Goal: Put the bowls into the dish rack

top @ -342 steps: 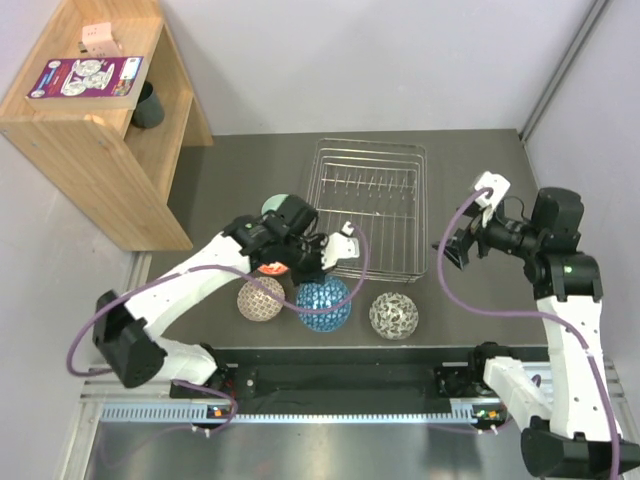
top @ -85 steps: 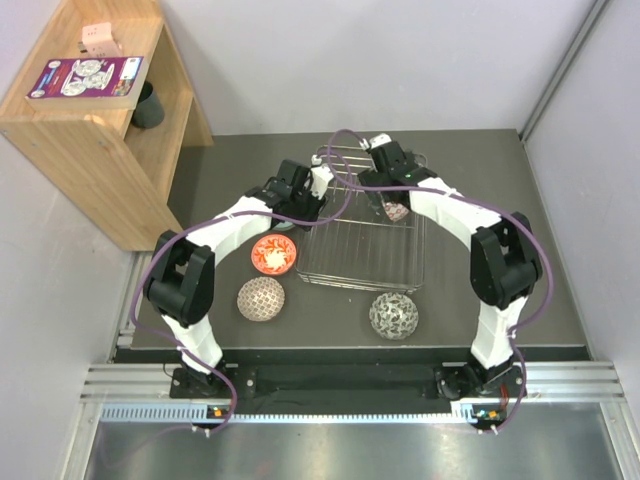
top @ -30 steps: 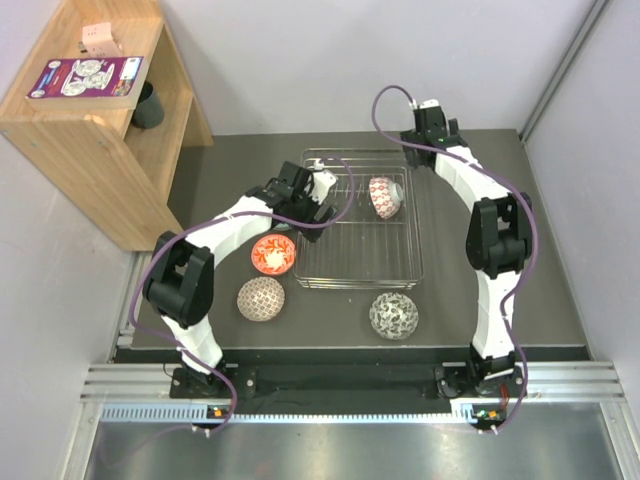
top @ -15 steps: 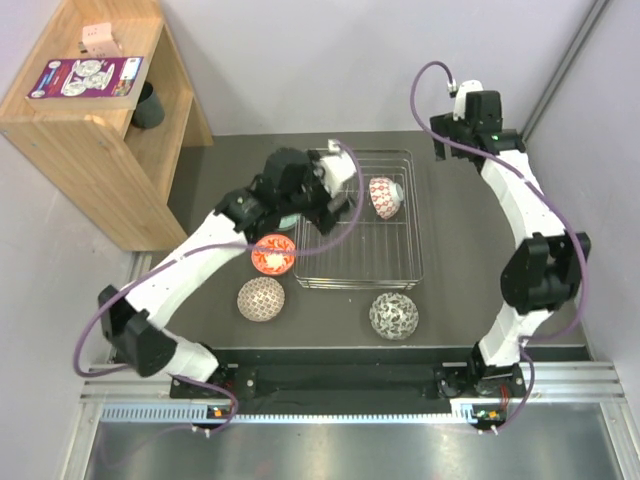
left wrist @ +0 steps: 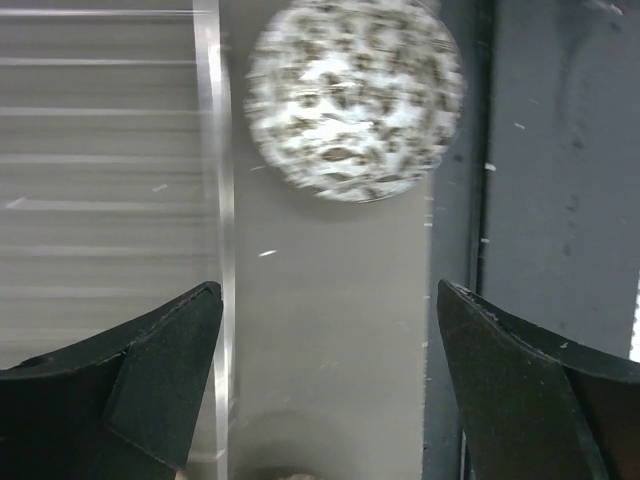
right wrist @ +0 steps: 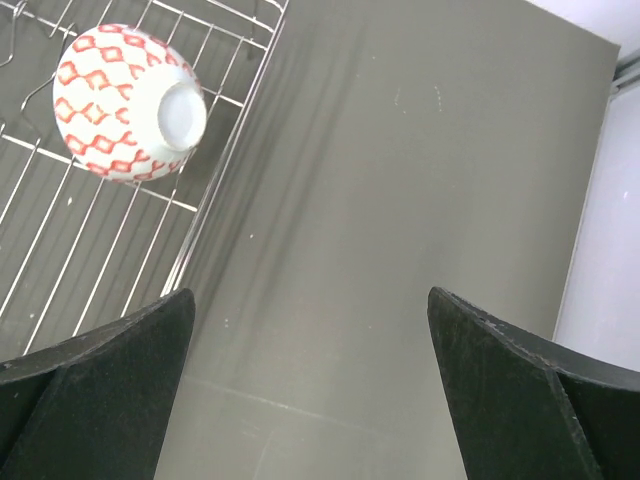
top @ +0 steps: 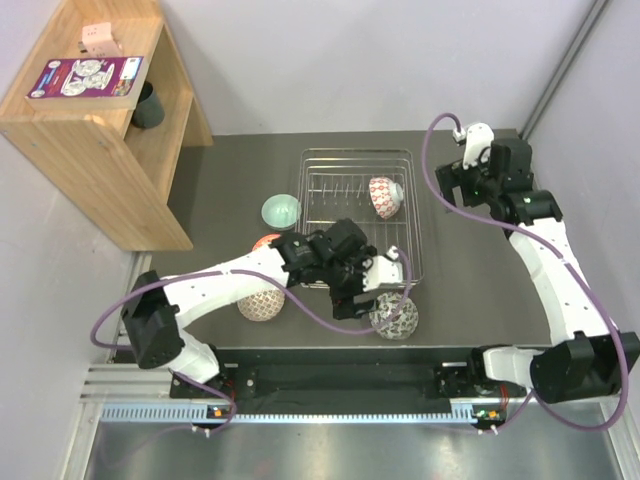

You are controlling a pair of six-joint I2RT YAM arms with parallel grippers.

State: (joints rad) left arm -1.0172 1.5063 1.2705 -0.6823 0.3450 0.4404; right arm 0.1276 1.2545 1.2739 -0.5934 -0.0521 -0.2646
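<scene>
One wide-open left gripper [left wrist: 328,290] is hovering with the grey-white bowl [left wrist: 353,100] just ahead of it; centring the jaws around its dome before closing is looking wisest.

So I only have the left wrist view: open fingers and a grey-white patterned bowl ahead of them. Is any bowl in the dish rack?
Observer: Yes, one. A red-and-white patterned bowl lies on its side in the far right part of the dish rack.
Operator: Where's the other arm?
Observer: The right fingers are open and empty, over the table to the right of the rack.
Operator: Which other bowls are outside the rack?
Observer: Three, all left of it: the mint green bowl, the red-orange bowl and the beige mesh bowl. The last two are partly under the left arm.
</scene>
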